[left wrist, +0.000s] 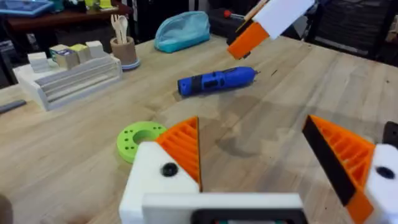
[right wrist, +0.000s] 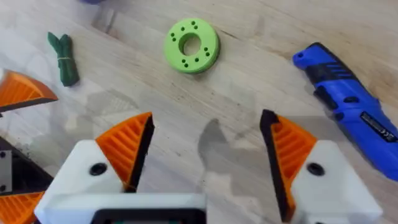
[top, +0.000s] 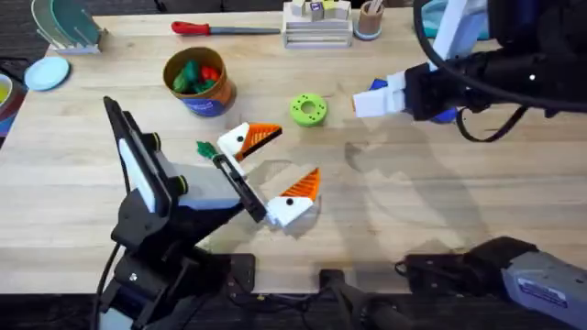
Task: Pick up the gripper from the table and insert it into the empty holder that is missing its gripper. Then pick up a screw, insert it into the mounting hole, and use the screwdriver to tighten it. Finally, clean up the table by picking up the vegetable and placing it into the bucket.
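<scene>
While the right pincer hangs open well above the counter, the screwdriver lies flat on the wood just beside it, off the outer side of one finger rather than between the two. To my eye it is a stiff, fairly weighty tool. The thick blue handle is round and smooth, so it could roll or slip if nudged from one side. I'd take it across the middle of the handle, fingers square to its length, where the ribbed orange pads can bite.

The left pincer is also spread wide, holding nothing, low over the middle of the counter. The vegetable lies on the wood close behind it, a short way in front of the bucket. It looks thin and light, probably soft. It sits so low that the fingers would need to come right down to the wood and pinch across its stem.
</scene>
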Robot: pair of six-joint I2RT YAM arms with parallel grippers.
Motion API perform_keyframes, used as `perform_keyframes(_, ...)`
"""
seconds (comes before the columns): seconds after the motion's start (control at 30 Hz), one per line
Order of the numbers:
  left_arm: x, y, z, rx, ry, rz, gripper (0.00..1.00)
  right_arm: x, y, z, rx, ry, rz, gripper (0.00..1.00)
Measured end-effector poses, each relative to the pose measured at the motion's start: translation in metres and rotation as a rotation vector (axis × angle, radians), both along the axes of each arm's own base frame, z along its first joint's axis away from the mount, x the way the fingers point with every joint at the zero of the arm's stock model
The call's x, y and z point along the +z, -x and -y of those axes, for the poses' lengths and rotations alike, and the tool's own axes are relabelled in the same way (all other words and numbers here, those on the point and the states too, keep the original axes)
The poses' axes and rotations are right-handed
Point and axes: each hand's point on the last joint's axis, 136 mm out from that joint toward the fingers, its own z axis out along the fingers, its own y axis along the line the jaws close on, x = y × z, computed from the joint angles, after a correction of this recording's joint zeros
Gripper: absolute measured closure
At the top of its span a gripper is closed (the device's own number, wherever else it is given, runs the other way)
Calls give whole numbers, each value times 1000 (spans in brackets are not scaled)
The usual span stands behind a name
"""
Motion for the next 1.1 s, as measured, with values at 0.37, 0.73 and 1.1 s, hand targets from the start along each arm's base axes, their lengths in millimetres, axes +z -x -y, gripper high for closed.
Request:
perform_keyframes(0.37, 39, -12, -38, 250, -61, -80, 9, 0, 0, 0, 0, 0, 0, 10)
perform_keyframes(0.73, 72, -32, -93, 584, -361, -480, 9, 1, -1, 0, 0, -2, 7, 10)
perform_keyframes(1.1, 52, -57, -95, 684, -433, -712, 10, 1, -1, -1, 0, -3, 7, 10)
